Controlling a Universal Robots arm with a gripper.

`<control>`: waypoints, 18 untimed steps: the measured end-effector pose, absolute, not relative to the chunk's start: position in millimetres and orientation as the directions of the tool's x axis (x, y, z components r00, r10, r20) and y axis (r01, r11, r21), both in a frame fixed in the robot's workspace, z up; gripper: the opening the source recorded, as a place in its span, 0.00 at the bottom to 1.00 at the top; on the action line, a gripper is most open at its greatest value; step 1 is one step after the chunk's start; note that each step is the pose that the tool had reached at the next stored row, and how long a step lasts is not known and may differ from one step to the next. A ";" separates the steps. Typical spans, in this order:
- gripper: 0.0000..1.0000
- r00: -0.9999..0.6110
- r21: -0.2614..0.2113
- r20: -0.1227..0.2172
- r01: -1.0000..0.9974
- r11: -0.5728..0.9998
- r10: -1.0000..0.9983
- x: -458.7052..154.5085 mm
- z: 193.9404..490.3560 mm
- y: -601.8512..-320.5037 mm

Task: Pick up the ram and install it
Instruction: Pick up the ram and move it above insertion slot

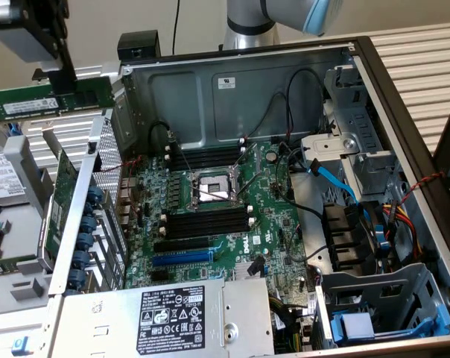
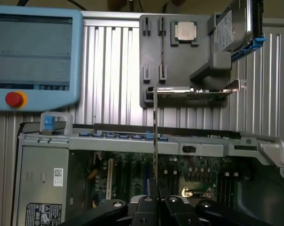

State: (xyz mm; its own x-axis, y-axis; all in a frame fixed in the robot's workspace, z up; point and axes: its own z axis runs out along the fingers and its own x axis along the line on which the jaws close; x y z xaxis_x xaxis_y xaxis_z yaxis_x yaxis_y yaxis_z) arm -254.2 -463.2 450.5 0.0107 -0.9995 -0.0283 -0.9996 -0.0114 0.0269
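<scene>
Ram (image 1: 50,102) in the hand's (image 1: 65,80) tight grip, high near the open case (image 1: 195,104).

- 1 gripper (image 1: 65,95)
- 1 ram (image 1: 20,107), clamped between the jaws
- 1 open computer case (image 1: 210,89), ahead of the jaws
- 1 motherboard (image 1: 277,224) inside that case
- 1 CPU socket (image 1: 214,190) on the motherboard
- 2 banks of black memory slots (image 1: 206,159), 1 on each side of the socket
- 1 blue expansion slot (image 1: 182,258)
- 1 grey tray (image 2: 179,61) beyond the case from the jaws, holding 1 processor chip (image 2: 185,31), 1 hard drive (image 2: 233,28) and 1 expansion card (image 2: 193,90)
- 1 teach pendant (image 2: 34,52) with 1 red button (image 2: 14,99), off to 1 side of the jaws
</scene>
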 end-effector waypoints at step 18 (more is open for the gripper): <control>0.12 0.011 0.027 -0.028 -1.000 -0.011 -1.000 -188.7 450.0 -439.8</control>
